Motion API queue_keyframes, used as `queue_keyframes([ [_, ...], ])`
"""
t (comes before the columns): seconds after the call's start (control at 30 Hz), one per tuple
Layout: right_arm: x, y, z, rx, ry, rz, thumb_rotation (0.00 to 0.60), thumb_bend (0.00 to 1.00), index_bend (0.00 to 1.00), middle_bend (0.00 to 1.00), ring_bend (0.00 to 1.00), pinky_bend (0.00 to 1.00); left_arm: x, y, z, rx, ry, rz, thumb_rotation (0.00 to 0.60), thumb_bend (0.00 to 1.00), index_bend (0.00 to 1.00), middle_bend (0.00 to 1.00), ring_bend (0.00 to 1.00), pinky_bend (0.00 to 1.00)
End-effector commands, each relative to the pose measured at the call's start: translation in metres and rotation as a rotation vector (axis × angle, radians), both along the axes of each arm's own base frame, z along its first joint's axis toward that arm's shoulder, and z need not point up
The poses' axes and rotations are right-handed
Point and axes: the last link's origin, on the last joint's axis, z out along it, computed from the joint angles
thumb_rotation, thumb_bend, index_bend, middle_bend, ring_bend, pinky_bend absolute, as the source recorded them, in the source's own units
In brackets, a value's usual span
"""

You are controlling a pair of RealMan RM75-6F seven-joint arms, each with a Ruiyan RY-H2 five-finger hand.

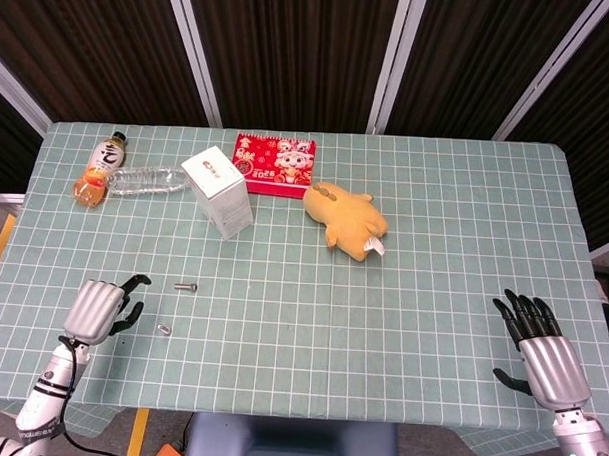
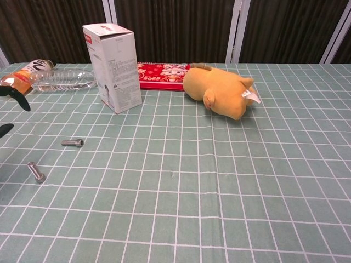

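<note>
My left hand [image 1: 95, 309] hangs over the table's front left with its fingers apart and nothing in it; only its dark fingertips [image 2: 15, 98] show at the left edge of the chest view. A small metal bolt [image 1: 164, 330] [image 2: 37, 172] lies on the cloth just right of that hand, apart from it. A second bolt [image 1: 186, 286] [image 2: 72, 143] lies a little farther back. My right hand [image 1: 538, 348] hangs at the front right, fingers spread, holding nothing; the chest view does not show it.
A white carton [image 1: 218, 192] [image 2: 112, 67] stands at the back left. Beside it lie a clear bottle [image 1: 146, 179] [image 2: 60, 79] and an orange drink bottle [image 1: 98, 168] [image 2: 18, 80]. A red packet [image 1: 275, 165] [image 2: 163, 75] and a yellow plush toy [image 1: 347, 220] [image 2: 218, 91] lie mid-back on the green checked cloth [image 1: 424, 252].
</note>
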Motion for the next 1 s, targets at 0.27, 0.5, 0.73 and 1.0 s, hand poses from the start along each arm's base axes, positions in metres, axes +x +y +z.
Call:
queue_keyframes([
  [0.27, -0.001, -0.002, -0.003, 0.007, 0.007, -0.01, 0.6, 0.15, 0.0, 0.0, 0.0, 0.0, 0.022, 0.061, -0.039, -0.169, -0.045, 0.071, 0.6, 0.42, 0.4, 1.0, 1.0, 1.0],
  [0.5, -0.002, -0.003, -0.002, 0.005, 0.003, -0.014, 0.6, 0.15, 0.0, 0.0, 0.0, 0.0, 0.021, 0.077, -0.065, -0.147, 0.003, 0.069, 0.6, 0.41, 0.42, 1.0, 1.0, 1.0],
  [0.73, -0.003, -0.004, -0.001, 0.001, 0.003, -0.018, 0.6, 0.15, 0.0, 0.0, 0.0, 0.0, 0.017, 0.081, -0.071, -0.148, 0.026, 0.076, 0.6, 0.4, 0.43, 1.0, 1.0, 1.0],
  [1.0, -0.003, -0.004, -0.002, 0.004, 0.002, -0.019, 0.6, 0.15, 0.0, 0.0, 0.0, 0.0, 0.008, 0.077, -0.075, -0.161, 0.05, 0.087, 0.6, 0.4, 0.43, 1.0, 1.0, 1.0],
])
